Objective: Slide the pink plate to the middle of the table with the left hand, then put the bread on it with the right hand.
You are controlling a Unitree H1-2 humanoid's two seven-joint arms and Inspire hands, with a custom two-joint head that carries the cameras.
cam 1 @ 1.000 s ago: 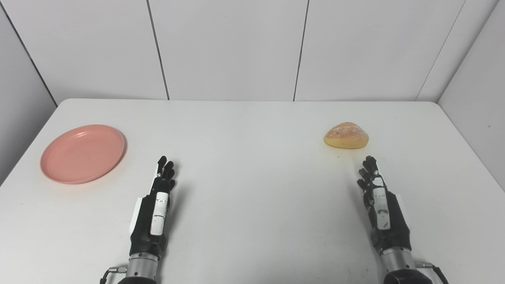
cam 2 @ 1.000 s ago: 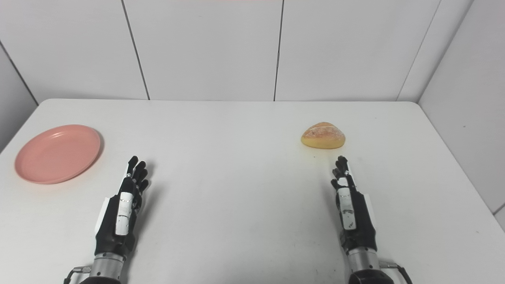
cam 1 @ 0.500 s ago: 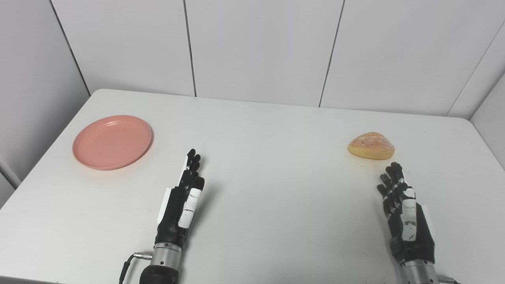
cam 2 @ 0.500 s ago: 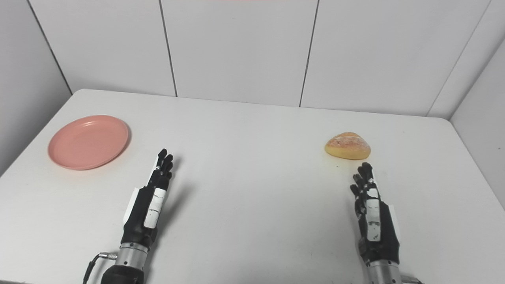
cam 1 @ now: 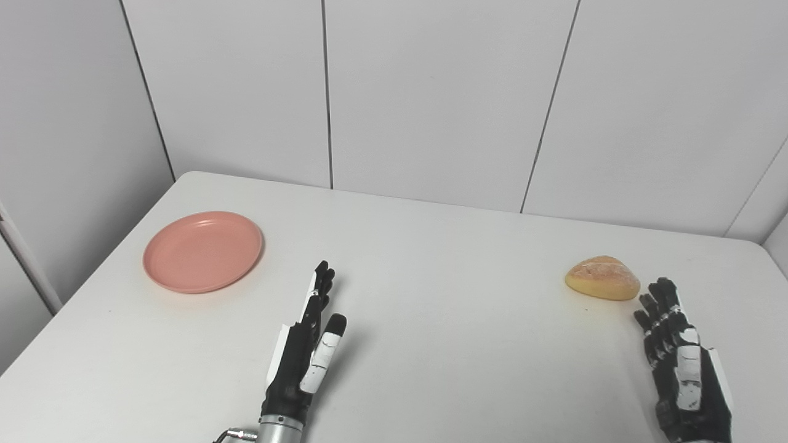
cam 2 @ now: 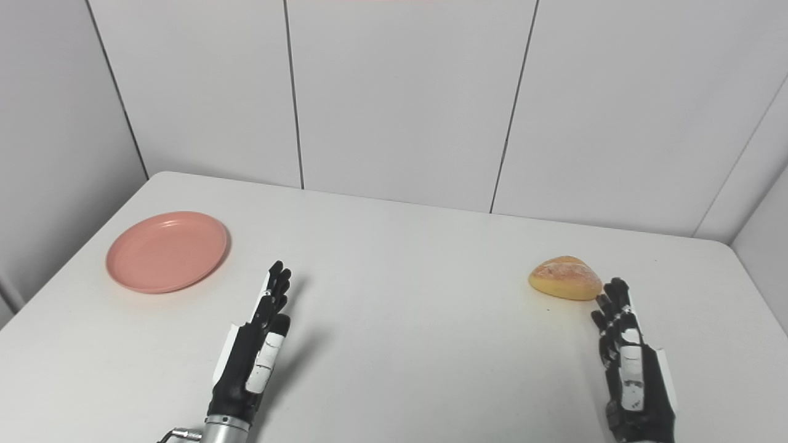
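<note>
Now we have the slide itself ahead of us, and nothing on the table (cam 1: 431, 344) has been touched yet. To do it well, we should carry our left hand (cam 1: 305, 357) out past the plate's far-left rim, lay flat fingers on that rim, and push toward the table's middle with low, even pressure so the plate glides instead of tipping (a shallow rim is easy to ride over). Our left hand is empty, fingers straight and close together, lying right of the plate and well apart from it. Our right hand (cam 2: 631, 369) waits, also empty with fingers extended, just right of the bread. The plate (cam 1: 204, 251) is pink, round, shallow and bare, sitting left of the table's middle. The bread (cam 1: 603, 278) is a golden, domed roll, far right of the plate.
</note>
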